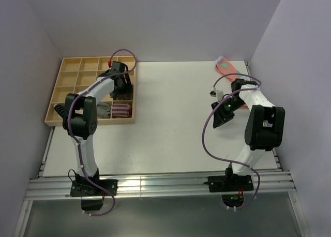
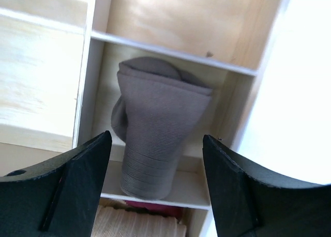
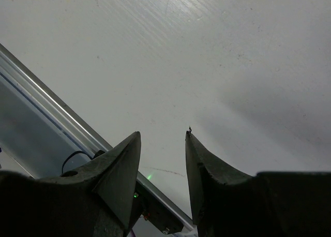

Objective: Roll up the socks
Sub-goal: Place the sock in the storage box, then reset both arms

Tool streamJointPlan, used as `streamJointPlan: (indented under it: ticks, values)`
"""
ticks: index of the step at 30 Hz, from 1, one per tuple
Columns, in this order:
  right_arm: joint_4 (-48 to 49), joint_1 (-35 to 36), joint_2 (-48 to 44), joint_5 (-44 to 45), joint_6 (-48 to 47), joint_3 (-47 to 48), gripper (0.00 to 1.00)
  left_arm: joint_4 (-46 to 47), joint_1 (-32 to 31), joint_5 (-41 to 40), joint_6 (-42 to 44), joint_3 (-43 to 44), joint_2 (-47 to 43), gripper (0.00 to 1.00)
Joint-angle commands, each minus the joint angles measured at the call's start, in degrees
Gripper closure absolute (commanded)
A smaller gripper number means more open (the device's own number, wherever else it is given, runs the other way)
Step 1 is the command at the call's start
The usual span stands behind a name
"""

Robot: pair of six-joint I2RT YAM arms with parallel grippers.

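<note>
While the rolled sock (image 2: pixel 155 107) is sitting in a tray (image 2: pixel 46 92) compartment mid-frame, the left gripper (image 2: pixel 156 137) is hanging released over it, right gripper (image 3: pixel 163 136) idling empty; rising straight up is looking safest.

Top view, light: we see bright, even, diffuse light from above.
Top view, shadows: soft, pale patches on the table (image 1: pixel 170 118) beneath the 2 arms.
Top view, glare: a white streak on the rail (image 1: pixel 129 184).
Top view, distortion: side walls lean inward; focus is sharp throughout.
Left wrist, exposure: we find the table at right blown to white.
Left wrist, focus: rolled sock (image 2: pixel 158 107) fairly sharp; left gripper (image 2: pixel 156 141) near-black, edges soft.
Right wrist, light: dim grey, with a broad soft shadow at right; right gripper (image 3: pixel 163 136) underexposed.
</note>
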Motion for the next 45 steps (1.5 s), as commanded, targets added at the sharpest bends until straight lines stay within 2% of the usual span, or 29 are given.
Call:
streamJointPlan:
  ticks: [1, 11, 15, 19, 26, 30, 31, 33, 34, 40, 45]
  values:
    - [-1.35, -0.25, -1.81, -0.23, -0.72, 2.39, 0.53, -1.02, -0.59, -1.93, 1.66, 3.5, -3.69, 0.23]
    - [-1.17, -0.25, -1.99, -0.49, -0.55, 3.0, 0.52, -4.27, -0.76, -5.01, 2.63, 8.42, -5.54, 0.23]
    - [-0.38, -0.16, -1.81, -0.4, -0.02, 3.26, 0.52, -3.57, -1.29, -4.49, 2.63, 8.42, -9.04, 0.23]
    - [-0.82, -0.07, -1.81, -1.02, 1.12, 5.46, 0.52, -3.31, -3.22, -3.17, 2.19, 7.81, -12.65, 0.23]
    - [5.41, 4.31, -10.84, 2.68, 8.5, 7.92, 0.49, 1.08, -11.38, -2.02, -0.26, 0.61, -23.97, 0.23]
    - [8.14, 6.52, -16.13, 2.59, 12.28, 10.91, 0.41, 5.65, -16.58, -1.94, -2.2, -6.33, -31.09, 0.23]
    - [10.75, 7.22, -20.58, 2.41, 16.29, 11.52, 0.34, 10.44, -20.59, -0.98, -2.98, -12.78, -35.03, 0.23]
    - [12.79, 9.15, -21.67, 2.24, 17.37, 11.7, 0.32, 11.62, -21.85, -1.4, -3.34, -14.59, -37.42, 0.23]
    - [13.85, 9.51, -23.76, 1.97, 19.12, 11.62, 0.01, 12.68, -23.08, -1.67, -3.34, -17.83, -38.4, 0.23]
    - [20.35, 10.21, -31.06, -2.86, 25.19, 10.57, 0.0, 18.92, -31.51, -3.43, -5.01, -28.03, -45.78, 0.23]
    - [27.91, 10.65, -35.99, -5.32, 28.72, 5.03, 0.0, 19.37, -33.81, -5.01, -5.72, -30.51, -49.04, 0.23]
